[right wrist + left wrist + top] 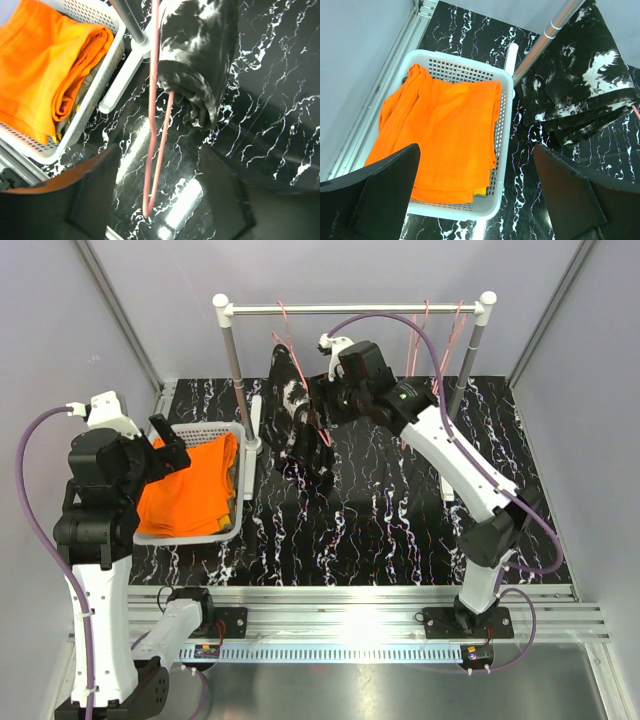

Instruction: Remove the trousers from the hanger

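The black trousers with white splashes hang folded over a pink hanger on the rack's rail. They also show in the right wrist view and the left wrist view. My right gripper is open, and the hanger's lower end lies between its fingers without touching them. The bright orange trousers lie in the white basket, with a yellow scrap of another garment under them. My left gripper is open and empty above the basket's far left corner.
The rack's left post and its foot stand right beside the basket. Two empty pink hangers hang at the rail's right end near the right post. The tabletop is black marble pattern. Grey walls close both sides.
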{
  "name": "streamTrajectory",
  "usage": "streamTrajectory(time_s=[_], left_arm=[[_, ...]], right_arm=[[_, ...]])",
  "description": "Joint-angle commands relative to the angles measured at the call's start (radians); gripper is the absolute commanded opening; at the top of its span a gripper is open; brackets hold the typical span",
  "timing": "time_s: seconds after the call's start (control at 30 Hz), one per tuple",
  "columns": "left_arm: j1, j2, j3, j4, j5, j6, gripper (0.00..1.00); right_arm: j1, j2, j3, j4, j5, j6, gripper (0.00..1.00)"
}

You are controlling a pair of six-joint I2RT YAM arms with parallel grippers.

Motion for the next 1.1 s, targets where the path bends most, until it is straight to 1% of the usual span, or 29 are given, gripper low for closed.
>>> streamTrajectory(time_s=[0.0, 0.03, 0.07, 0.13, 0.17, 0.27, 0.33, 0.37, 0.4, 0.47, 0.57, 0.67, 0.7, 0.73, 0.77, 0.8, 0.87, 0.9, 0.97, 1.07], left_arm=[[-0.009, -0.008, 0.006, 0.037, 0.022, 0.018, 0.99], [-0.007, -0.008, 0.004, 0.038, 0.023, 0.018, 0.99], [-0.007, -0.006, 0.001, 0.037, 0.023, 0.018, 0.99], [-0.01, -0.006, -0.008, 0.038, 0.026, 0.02, 0.99], [-0.012, -0.011, -0.008, 0.037, 0.025, 0.023, 0.99], [-0.012, -0.011, -0.013, 0.038, 0.017, 0.026, 0.99], [-0.012, -0.009, -0.009, 0.037, 0.013, 0.029, 0.99], [-0.012, -0.006, -0.011, 0.037, 0.011, 0.03, 0.99], [-0.029, -0.008, -0.01, 0.035, 0.01, 0.032, 0.99], [-0.043, -0.006, -0.013, 0.035, 0.002, 0.033, 0.99], [-0.063, 0.001, -0.016, 0.038, 0.011, 0.039, 0.99], [-0.087, 0.003, -0.028, 0.074, 0.06, 0.043, 0.99], [-0.095, 0.001, -0.037, 0.095, 0.083, 0.043, 0.99], [-0.096, 0.001, -0.04, 0.127, 0.092, 0.043, 0.99], [-0.101, 0.004, -0.048, 0.141, 0.094, 0.041, 0.99], [-0.104, 0.007, -0.052, 0.155, 0.153, 0.041, 0.99], [-0.11, 0.009, -0.072, 0.224, 0.212, 0.035, 0.99], [-0.118, 0.009, -0.094, 0.25, 0.28, 0.03, 0.99], [-0.135, 0.007, -0.114, 0.327, 0.325, 0.02, 0.99], [-0.205, 0.003, -0.155, 0.434, 0.355, 0.018, 0.99]], right_arm=[[0.013, 0.043, 0.111, -0.018, -0.003, -0.039, 0.69], [0.018, 0.063, 0.129, -0.022, 0.003, -0.042, 0.6], [0.021, 0.096, 0.163, -0.027, 0.008, -0.051, 0.58], [0.025, 0.133, 0.202, -0.037, 0.014, -0.066, 0.56], [0.024, 0.17, 0.24, -0.042, 0.013, -0.066, 0.51], [0.03, 0.231, 0.306, -0.059, 0.014, -0.071, 0.46], [0.031, 0.248, 0.321, -0.051, 0.016, -0.076, 0.38], [0.031, 0.257, 0.327, -0.047, 0.039, -0.074, 0.32], [0.031, 0.258, 0.328, -0.041, 0.048, -0.077, 0.19], [0.031, 0.256, 0.338, -0.028, 0.059, -0.085, 0.0], [0.031, 0.224, 0.328, 0.005, 0.091, -0.083, 0.0], [0.03, 0.147, 0.242, 0.12, 0.17, -0.042, 0.0], [0.031, 0.126, 0.214, 0.192, 0.18, -0.033, 0.0], [0.031, 0.083, 0.187, 0.226, 0.197, -0.022, 0.0], [0.031, 0.061, 0.132, 0.261, 0.223, 0.004, 0.0], [0.031, 0.041, 0.105, 0.327, 0.237, 0.015, 0.0], [0.03, -0.009, 0.041, 0.386, 0.267, 0.042, 0.0], [0.031, -0.025, 0.019, 0.444, 0.286, 0.047, 0.0], [0.031, -0.066, -0.03, 0.494, 0.297, 0.064, 0.0], [0.031, -0.086, -0.033, 0.536, 0.301, 0.07, 0.0]])
